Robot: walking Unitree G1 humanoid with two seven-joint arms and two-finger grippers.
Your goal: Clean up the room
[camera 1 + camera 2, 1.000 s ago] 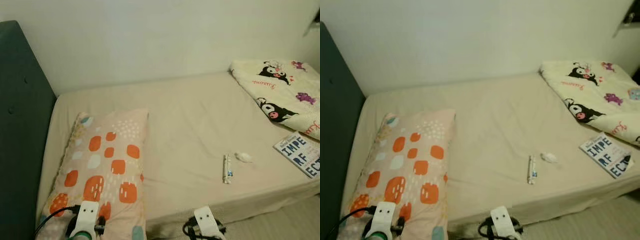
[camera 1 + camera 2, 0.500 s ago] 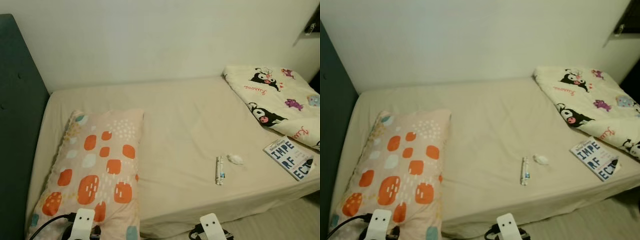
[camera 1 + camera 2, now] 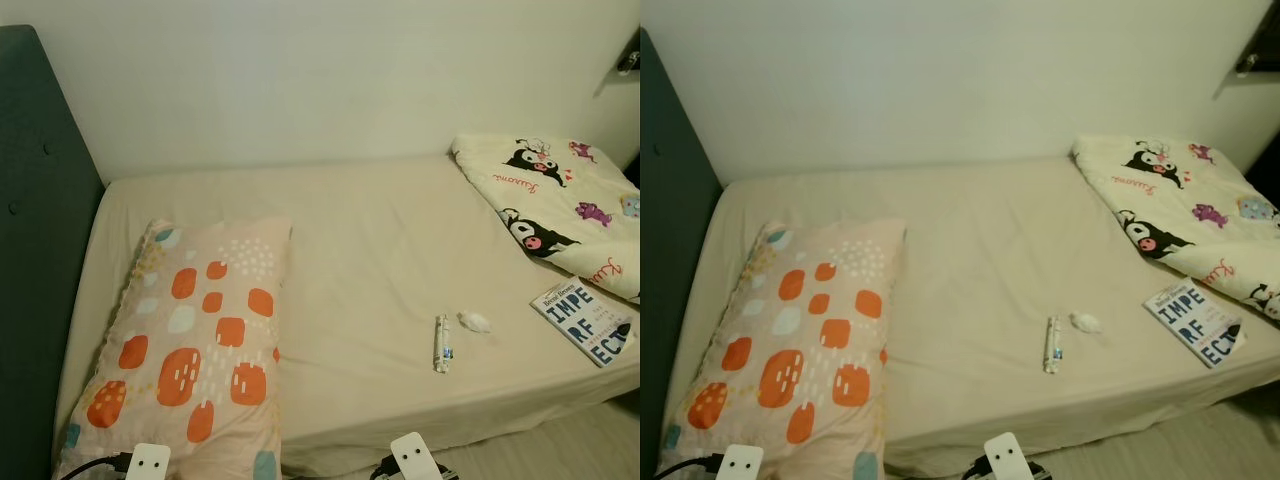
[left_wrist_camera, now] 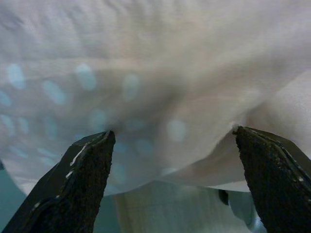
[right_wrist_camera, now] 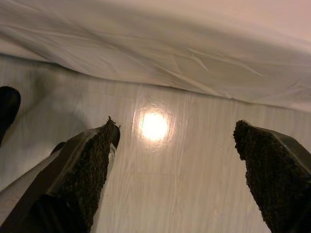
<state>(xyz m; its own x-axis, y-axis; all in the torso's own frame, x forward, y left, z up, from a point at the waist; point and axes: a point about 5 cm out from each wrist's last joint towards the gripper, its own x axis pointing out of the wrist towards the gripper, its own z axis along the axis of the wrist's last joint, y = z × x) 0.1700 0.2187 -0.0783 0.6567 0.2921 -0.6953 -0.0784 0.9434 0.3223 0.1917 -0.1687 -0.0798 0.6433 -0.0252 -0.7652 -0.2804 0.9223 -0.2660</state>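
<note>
- Left eye view looks down on a bed [image 3: 370, 240] with a beige sheet, a dark headboard [image 3: 35, 250] at the robot's left and a pale wall behind.
- Near the bed's front edge lies a small white tube [image 3: 441, 343] with a blue mark, slim and straight; its long axis runs from the front edge toward the wall, barely tilted.
- Just beside the tube, on its right, sits a crumpled white tissue [image 3: 474, 321], apart from it by a thin strip of sheet.
- Farther right, a book [image 3: 586, 322] with large dark letters lies flat at the bed's corner, turned at an angle, next to a folded cartoon-print blanket [image 3: 560, 200].
- A pillow [image 3: 195, 340] with orange and white patches lies lengthwise on the left side, one end toward the front edge.
- Left gripper [image 4: 175, 179] hovers close to the pillow's fabric, fingers spread wide with nothing between them.
- Right gripper [image 5: 177, 170] hangs over the pale wooden floor [image 5: 184, 194] beside the bed's draped sheet, fingers wide apart and empty; the tube and tissue lie on the bed well up and to the right of it.
</note>
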